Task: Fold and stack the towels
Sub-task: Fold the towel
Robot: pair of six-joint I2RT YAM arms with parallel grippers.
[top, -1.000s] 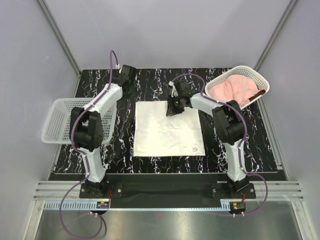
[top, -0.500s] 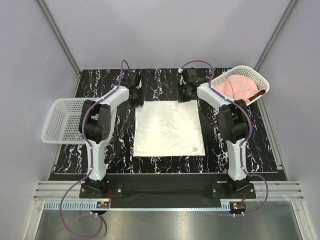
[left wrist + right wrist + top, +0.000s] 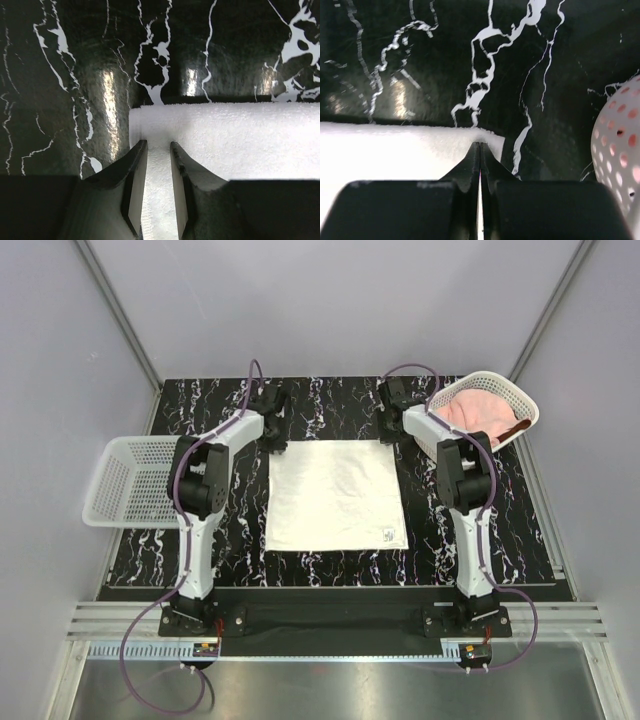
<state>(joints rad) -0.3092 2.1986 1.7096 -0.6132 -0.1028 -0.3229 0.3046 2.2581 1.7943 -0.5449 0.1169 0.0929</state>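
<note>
A white towel (image 3: 335,495) lies spread flat in the middle of the black marble table. My left gripper (image 3: 273,433) is at its far left corner. In the left wrist view the gripper (image 3: 156,150) has its jaws a little apart, resting on the towel (image 3: 240,145) with cloth showing between them. My right gripper (image 3: 392,430) is at the far right corner. In the right wrist view it (image 3: 480,146) is shut on the towel's corner (image 3: 395,150). A pink towel (image 3: 470,415) lies crumpled in the white basket (image 3: 500,378) at the back right.
An empty white basket (image 3: 120,485) hangs over the table's left edge. The right basket's wall (image 3: 620,150) is close to my right gripper. Grey walls enclose the table at the back and sides.
My right gripper moved right to the towel's far right corner. My left gripper moved right to the far left corner.
</note>
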